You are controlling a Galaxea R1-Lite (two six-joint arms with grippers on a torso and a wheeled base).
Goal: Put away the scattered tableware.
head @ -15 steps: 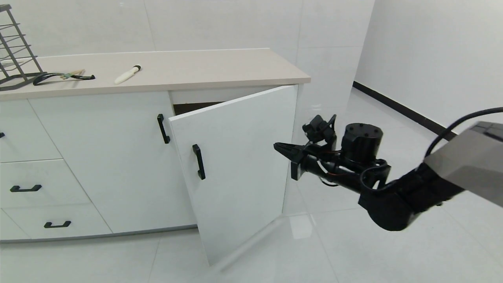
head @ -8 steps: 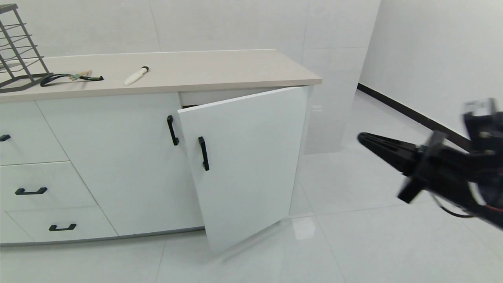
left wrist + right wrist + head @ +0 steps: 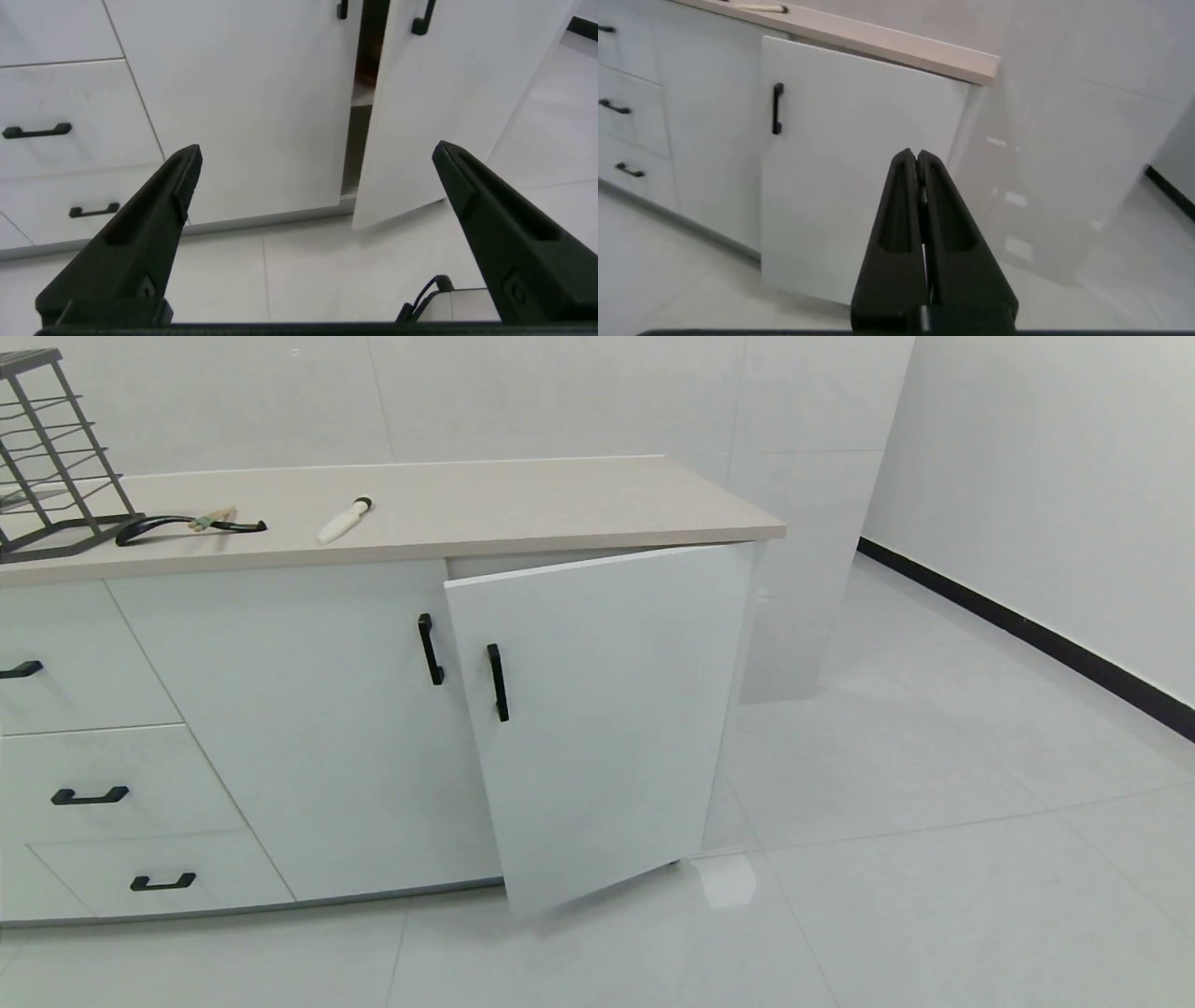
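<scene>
Tableware up on counter (image 3: 523,504): white-handled piece (image 3: 344,520), dark looped utensil (image 3: 187,526) beside wire rack (image 3: 51,448). Left gripper (image 3: 315,154) jaws spread wide, right gripper (image 3: 917,161) jaws pressed together, nothing held. Risk imo: cabinet door (image 3: 607,709) ajar, arm going up could clip its edge. Cabinet inside mostly hidden, rack cut off, can't tell what white piece actually is.

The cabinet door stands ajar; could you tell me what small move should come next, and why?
Probably ease the right gripper forward to push the cabinet door closed: the gripper is shut, it faces the door's front without touching it, and a gap shows beside the door's handle.
</scene>
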